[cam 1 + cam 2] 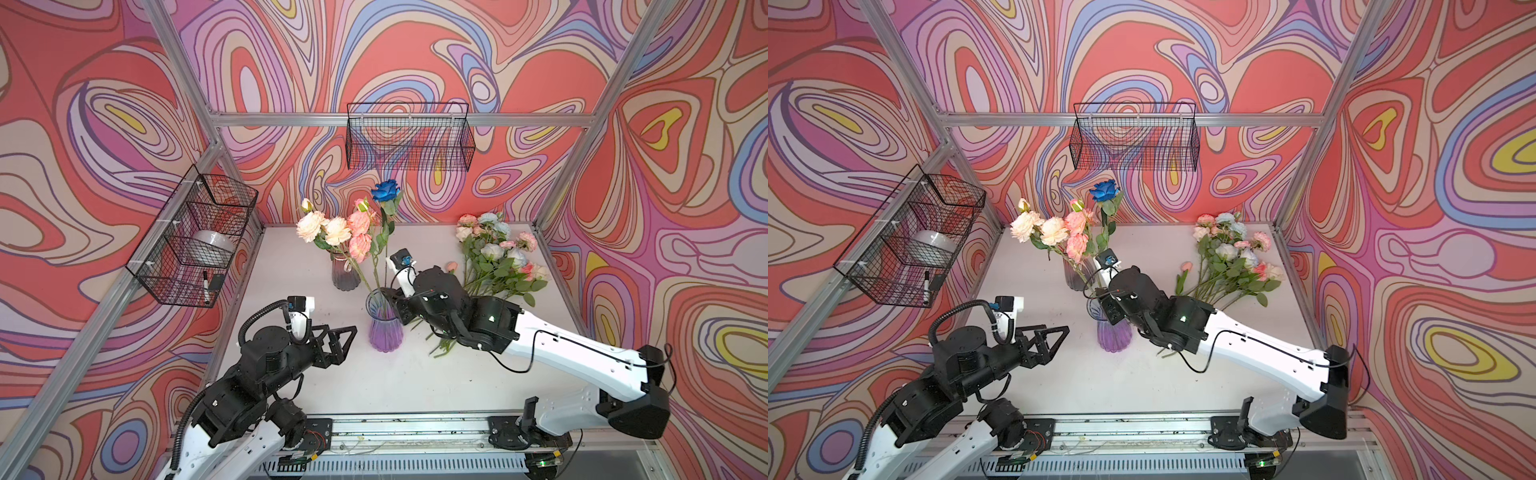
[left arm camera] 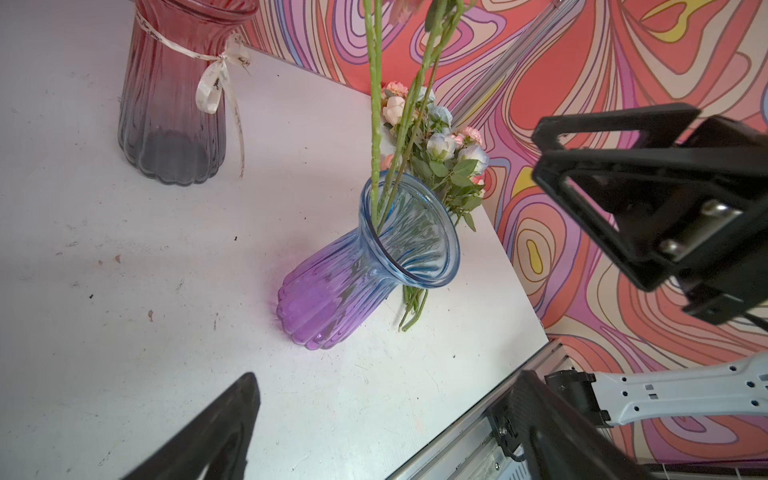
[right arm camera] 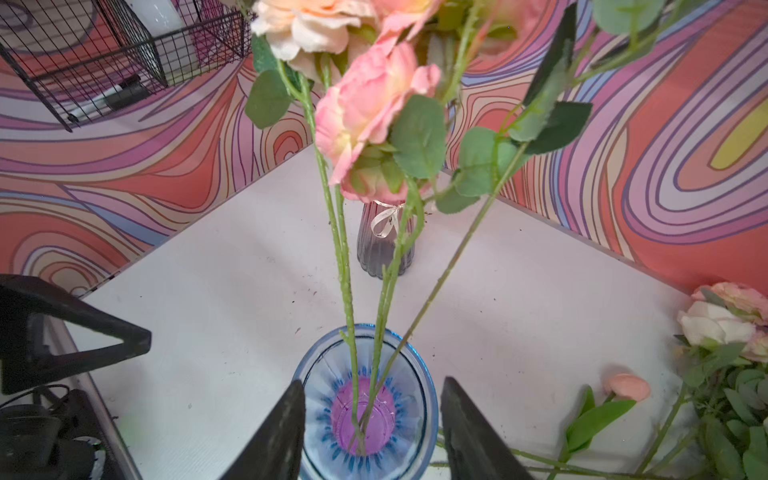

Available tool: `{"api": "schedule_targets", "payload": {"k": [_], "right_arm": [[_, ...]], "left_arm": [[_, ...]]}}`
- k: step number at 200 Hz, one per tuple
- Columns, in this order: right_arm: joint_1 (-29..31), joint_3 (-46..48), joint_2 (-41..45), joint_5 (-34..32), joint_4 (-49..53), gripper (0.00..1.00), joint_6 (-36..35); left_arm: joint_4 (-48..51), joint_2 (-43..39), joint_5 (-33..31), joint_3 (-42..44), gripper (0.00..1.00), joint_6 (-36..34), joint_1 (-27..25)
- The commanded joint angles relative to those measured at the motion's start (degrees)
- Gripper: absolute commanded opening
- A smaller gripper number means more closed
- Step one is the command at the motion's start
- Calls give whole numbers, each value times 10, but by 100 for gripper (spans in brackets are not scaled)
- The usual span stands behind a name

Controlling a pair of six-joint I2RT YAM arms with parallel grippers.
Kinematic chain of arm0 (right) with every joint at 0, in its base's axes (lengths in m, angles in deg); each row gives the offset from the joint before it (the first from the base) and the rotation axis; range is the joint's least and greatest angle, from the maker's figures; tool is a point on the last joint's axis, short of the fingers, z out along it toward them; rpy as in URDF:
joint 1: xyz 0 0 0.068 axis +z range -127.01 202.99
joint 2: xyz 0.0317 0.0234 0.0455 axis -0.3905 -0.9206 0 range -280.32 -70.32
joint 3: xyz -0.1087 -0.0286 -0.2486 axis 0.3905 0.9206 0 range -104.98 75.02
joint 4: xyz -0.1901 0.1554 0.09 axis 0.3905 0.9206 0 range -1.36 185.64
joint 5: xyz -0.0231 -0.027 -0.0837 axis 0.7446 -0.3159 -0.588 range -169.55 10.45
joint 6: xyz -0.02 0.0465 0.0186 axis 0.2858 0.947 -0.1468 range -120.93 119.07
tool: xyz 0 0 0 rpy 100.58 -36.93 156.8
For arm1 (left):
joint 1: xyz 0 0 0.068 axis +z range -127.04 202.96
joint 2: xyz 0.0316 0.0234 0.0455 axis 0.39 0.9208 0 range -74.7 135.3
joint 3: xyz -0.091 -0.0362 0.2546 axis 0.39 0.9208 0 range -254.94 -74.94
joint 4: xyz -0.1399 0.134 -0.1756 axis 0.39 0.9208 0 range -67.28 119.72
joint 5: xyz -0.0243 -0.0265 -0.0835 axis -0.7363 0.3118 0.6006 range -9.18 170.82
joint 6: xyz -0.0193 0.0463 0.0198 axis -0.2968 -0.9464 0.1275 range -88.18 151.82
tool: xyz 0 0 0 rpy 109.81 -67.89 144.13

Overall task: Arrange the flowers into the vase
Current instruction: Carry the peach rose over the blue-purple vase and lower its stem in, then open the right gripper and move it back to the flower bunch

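Note:
The vase (image 1: 384, 328) (image 1: 1114, 334), blue at the flared rim and purple at the base, stands mid-table. Three flowers stand in it: peach and pink blooms (image 1: 336, 230) and a dark blue rose (image 1: 385, 190); their stems (image 3: 349, 291) reach its bottom. More flowers (image 1: 498, 257) (image 1: 1237, 257) lie in a pile at the back right. My right gripper (image 3: 372, 382) hovers just over the vase rim (image 3: 428, 399), part open, with the flower stems between its fingers. My left gripper (image 1: 349, 343) (image 2: 388, 376) is open and empty, left of the vase and apart from it.
A second, red-to-grey vase (image 1: 345, 272) (image 2: 174, 104) with a ribbon stands behind. A loose pink bud (image 1: 452, 266) lies beside the pile. Wire baskets hang on the left wall (image 1: 195, 237) and the back wall (image 1: 409, 137). The arms' rail (image 1: 415, 428) runs along the front edge.

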Motion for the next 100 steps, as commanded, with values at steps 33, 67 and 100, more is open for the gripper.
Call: {"api": "schedule_targets", "payload": {"k": [33,67,100], "right_arm": [[-10,157,116,-86,-64,52,148],[-174,255,160,52,-80,40,276],[-298,320,152,112,-117,30,346]], "left_arm": [[-23,4,13,10,96,2,2],[-24,1,14,26,97,6,2],[-22,-10,14,38,96,9,3]]}}
